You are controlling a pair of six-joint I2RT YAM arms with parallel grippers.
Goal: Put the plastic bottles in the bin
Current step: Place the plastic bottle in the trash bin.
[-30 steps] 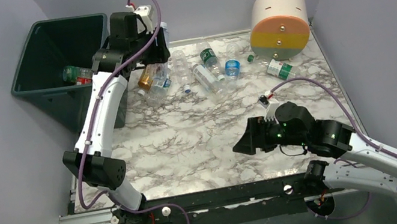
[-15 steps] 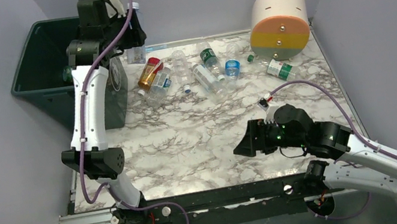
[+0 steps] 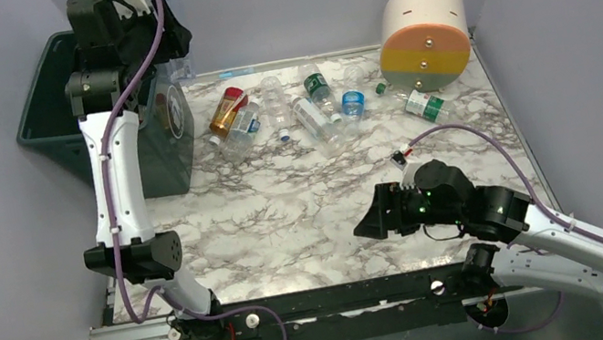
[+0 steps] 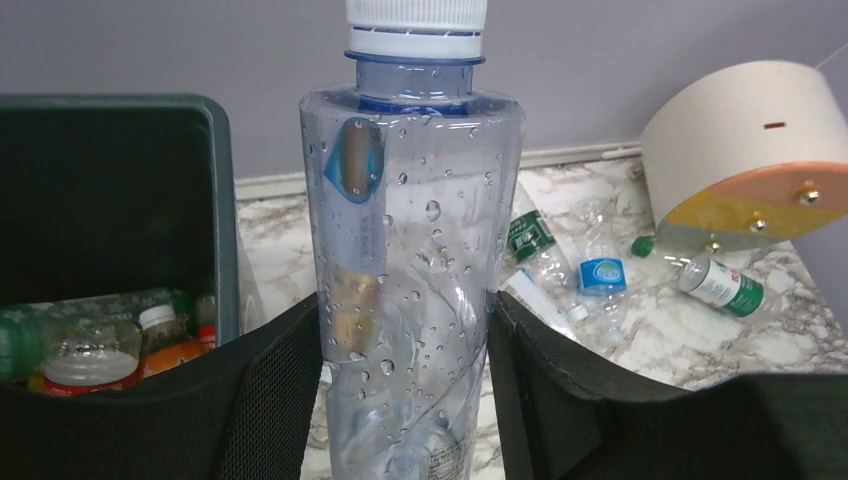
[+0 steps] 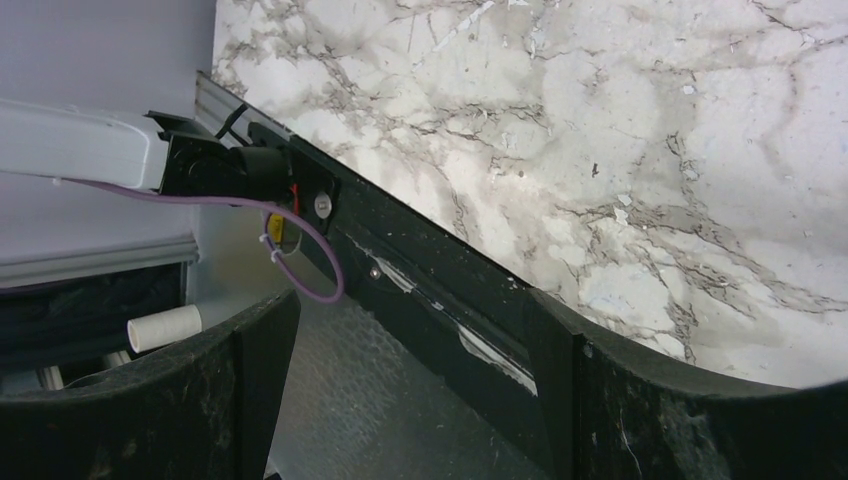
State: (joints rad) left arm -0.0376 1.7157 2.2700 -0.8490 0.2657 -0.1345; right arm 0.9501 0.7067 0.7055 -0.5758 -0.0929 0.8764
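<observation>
Plastic bottles (image 3: 288, 112) lie on the counter (image 3: 286, 209) beside the bin (image 3: 152, 158), and some sit inside the bin. The left gripper (image 4: 405, 320) squeezes one clear bottle (image 4: 410, 230) up high by the bin's edge. The right gripper (image 3: 369, 220) is spread wide, holding nothing, far from the bin.

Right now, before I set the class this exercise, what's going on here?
The left gripper holds a clear white-capped bottle upright, raised beside the bin, which already has a few bottles inside. More bottles lie on the marble table near the big cylinder. The right gripper is open and empty, low over the table.
</observation>
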